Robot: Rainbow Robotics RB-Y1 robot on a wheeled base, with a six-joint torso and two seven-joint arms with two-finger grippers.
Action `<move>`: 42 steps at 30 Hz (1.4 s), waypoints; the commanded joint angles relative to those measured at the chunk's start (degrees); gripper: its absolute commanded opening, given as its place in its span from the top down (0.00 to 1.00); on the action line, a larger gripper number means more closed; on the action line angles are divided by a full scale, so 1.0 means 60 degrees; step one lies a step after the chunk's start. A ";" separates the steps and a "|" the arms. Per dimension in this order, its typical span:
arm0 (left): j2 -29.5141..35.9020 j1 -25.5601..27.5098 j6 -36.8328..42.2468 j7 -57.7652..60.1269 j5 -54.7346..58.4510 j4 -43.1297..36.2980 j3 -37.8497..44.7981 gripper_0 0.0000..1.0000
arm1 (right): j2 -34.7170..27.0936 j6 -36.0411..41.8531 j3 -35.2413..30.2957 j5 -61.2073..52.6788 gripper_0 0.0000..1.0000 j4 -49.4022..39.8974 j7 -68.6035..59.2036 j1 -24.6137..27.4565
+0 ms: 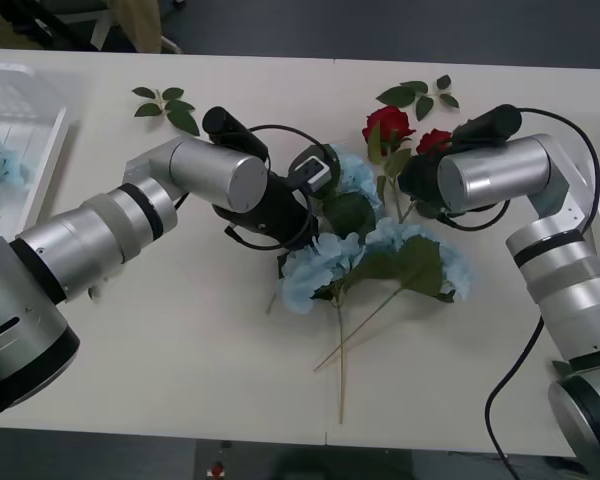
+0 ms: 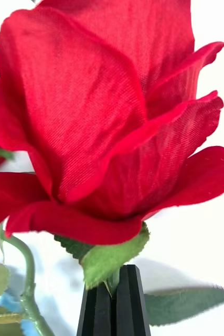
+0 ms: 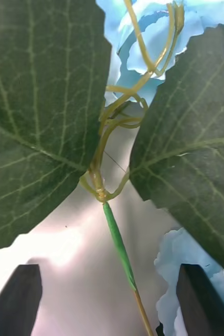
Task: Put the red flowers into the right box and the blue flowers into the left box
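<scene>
Both arms at the flower pile, mid-frame of the front view: right end effector [image 2: 112, 302] clamped under a rose, left end effector [image 3: 112, 302] spread wide over a blue stem.

Right: black fingers pinched together on the leafy base just below a red flowers [image 2: 98, 113] bloom; judged best lifted slowly and straight up, since stems cross in the pile and may drag neighbours. Left: stem [image 3: 118, 247] lies between the two fingers; centre on it before closing, clear of the big leaves. Roses are deep red satin-weave cloth; blue flowers [image 1: 325, 265] pale, papery, dark leaves. Left box [image 1: 35, 165] at upper left of the counter [image 1: 180, 340].
</scene>
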 commanded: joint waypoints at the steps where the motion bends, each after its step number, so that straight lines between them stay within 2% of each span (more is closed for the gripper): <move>1: -0.0223 -0.0443 -0.0031 0.0389 -0.0138 -0.0088 -0.0024 0.40 | -0.0566 0.0569 0.0096 -0.0511 1.00 -0.1093 0.0162 -0.0250; 6: -0.0282 -0.0443 -0.0046 0.0375 -0.0226 -0.0088 -0.0082 0.56 | -0.1152 0.1418 0.0081 -0.1229 1.00 -0.2016 0.0455 -0.0235; 11: -0.0267 -0.0487 -0.0105 0.0419 -0.0285 -0.0088 -0.0287 0.58 | -0.1650 0.1887 0.0052 -0.1932 1.00 -0.2690 0.0630 -0.0221; 15: -0.0267 -0.0487 -0.0105 0.0419 -0.0314 -0.0088 -0.0287 0.66 | -0.1753 0.2297 -0.0476 -0.2503 1.00 -0.3056 0.0733 -0.0221; 19: -0.0267 -0.0487 -0.0119 0.0419 -0.0343 -0.0103 -0.0302 0.68 | -0.1753 0.2620 -0.0944 -0.2884 1.00 -0.3261 0.0894 -0.0221; 22: -0.0267 -0.0487 -0.0105 0.0419 -0.0343 -0.0088 -0.0287 0.80 | -0.1767 0.2913 -0.1164 -0.2987 1.00 -0.3451 0.1011 -0.0221; 24: -0.0282 -0.0472 -0.0105 0.0419 -0.0358 -0.0088 -0.0287 0.98 | -0.1767 0.3162 -0.1325 -0.3045 1.00 -0.3642 0.1128 -0.0221; 25: -0.0282 -0.0487 -0.0105 0.0419 -0.0373 -0.0088 -0.0287 1.00 | -0.1767 0.3293 -0.1369 -0.3074 1.00 -0.3759 0.1172 -0.0221; 32: -0.0062 -0.0531 -0.0105 0.0419 -0.0504 -0.0103 -0.0287 1.00 | -0.1753 0.3689 -0.1589 -0.3250 1.00 -0.4755 0.1626 0.0131; 37: 0.1183 -0.0575 -0.0105 0.0404 -0.0358 -0.0835 -0.0185 1.00 | -0.1606 0.2883 -0.1105 -0.2723 1.00 -0.5253 0.3428 0.0863; 42: 0.2911 -0.0604 0.0364 0.0419 -0.0270 -0.2139 0.0211 1.00 | -0.1665 0.2327 -0.0373 -0.1683 1.00 -0.5107 0.3633 0.1259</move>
